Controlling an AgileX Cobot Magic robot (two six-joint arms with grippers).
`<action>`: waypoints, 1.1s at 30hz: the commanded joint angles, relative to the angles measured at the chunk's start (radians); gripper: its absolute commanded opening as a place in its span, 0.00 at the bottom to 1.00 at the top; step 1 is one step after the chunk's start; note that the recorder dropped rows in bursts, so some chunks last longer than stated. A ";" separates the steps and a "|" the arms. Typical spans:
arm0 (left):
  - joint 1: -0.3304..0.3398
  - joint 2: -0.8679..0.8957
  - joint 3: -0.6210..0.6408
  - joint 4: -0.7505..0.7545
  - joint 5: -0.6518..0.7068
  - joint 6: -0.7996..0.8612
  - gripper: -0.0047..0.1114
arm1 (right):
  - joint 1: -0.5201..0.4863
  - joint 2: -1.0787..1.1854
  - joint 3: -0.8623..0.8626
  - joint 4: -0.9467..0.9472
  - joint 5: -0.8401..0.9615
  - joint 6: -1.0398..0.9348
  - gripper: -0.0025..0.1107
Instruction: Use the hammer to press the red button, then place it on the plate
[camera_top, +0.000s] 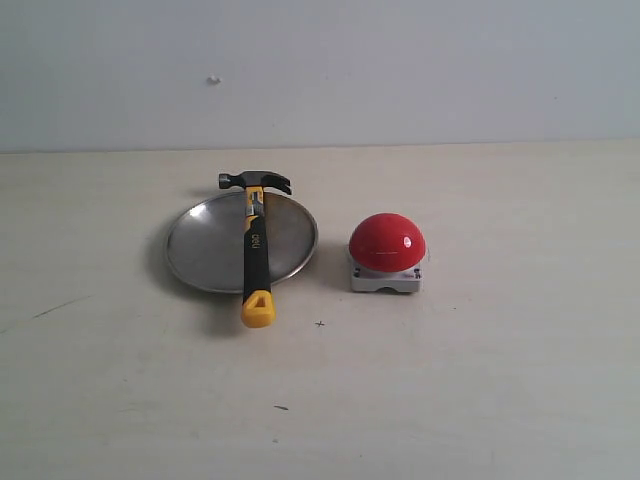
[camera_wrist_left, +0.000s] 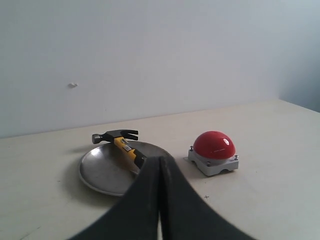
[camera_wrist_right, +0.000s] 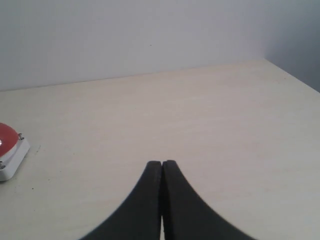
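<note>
Hiding part of the hammer (camera_wrist_left: 122, 145), left pincer (camera_wrist_left: 160, 160) sits pressed together (empty); right pincer (camera_wrist_right: 161, 163) likewise; red button (camera_wrist_right: 6, 136) cut off.

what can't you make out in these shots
- Left wrist view: the lower end of the hammer handle and part of the rim of the plate are hidden behind the shut left gripper.
- Right wrist view: the red button is cut off by the picture's edge; the hammer and plate fall outside this view.
- Exterior view: the handle's white lettering is too small to read, and neither gripper shows.
</note>
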 joint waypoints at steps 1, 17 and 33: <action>0.001 -0.005 0.002 -0.008 -0.004 0.001 0.04 | -0.005 -0.006 0.005 -0.004 -0.008 -0.008 0.02; -0.106 -0.005 0.002 0.059 -0.001 0.016 0.04 | -0.005 -0.006 0.005 -0.002 -0.008 -0.006 0.02; 0.316 -0.005 0.002 0.072 0.063 -0.038 0.04 | -0.005 -0.006 0.005 -0.002 -0.008 -0.009 0.02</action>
